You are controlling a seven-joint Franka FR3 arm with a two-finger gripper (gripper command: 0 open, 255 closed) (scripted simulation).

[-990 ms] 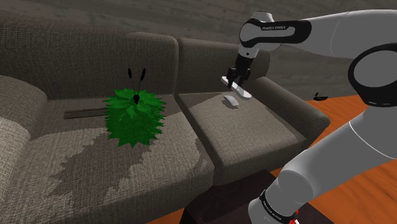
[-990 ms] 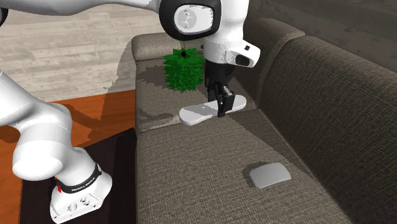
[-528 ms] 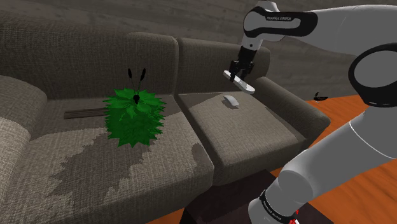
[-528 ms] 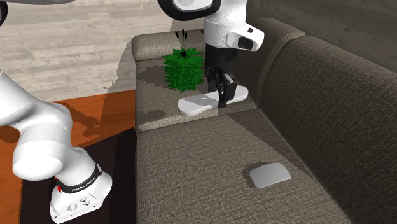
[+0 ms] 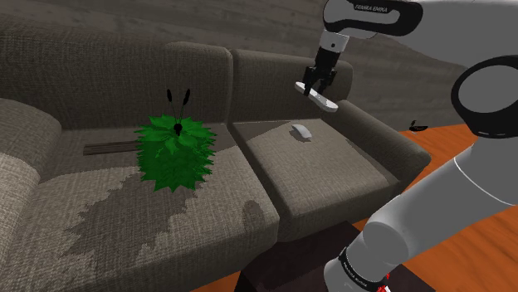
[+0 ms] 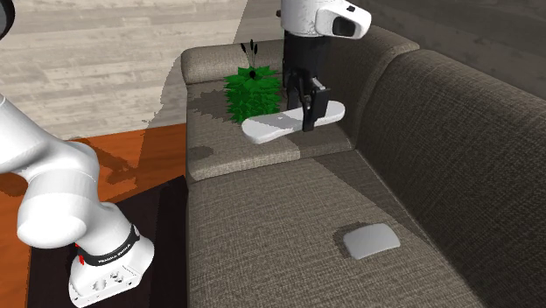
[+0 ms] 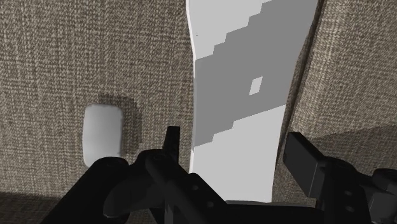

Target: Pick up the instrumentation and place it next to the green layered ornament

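1. Fingers [image 7: 304, 159] pinch the flat white instrument [image 6: 271, 127] across its width, holding it in the air above the sofa [image 5: 315, 174] seat.
2. Green layered ornament [image 5: 174, 153] sits on the neighbouring cushion, well apart from the instrument.
3. Small pale pad [image 5: 300, 131] lies on the seat below.

Arm [image 5: 465, 191] is showing glossy white, rounded shells, with joints going dark grey between them. One round dark disc [image 5: 486, 99] is sitting on the side of a big joint. White lettering [image 5: 372, 7] is running along the upper link, reading FRANKA EMIKA. Base link [image 6: 105, 276] is wearing a black band [image 6: 112, 248] carrying small white print, a red mark [image 6: 81, 259] showing beside it. End effector [image 6: 307, 118] is appearing all black, its two blocky fingers [image 7: 305, 165] ending square.
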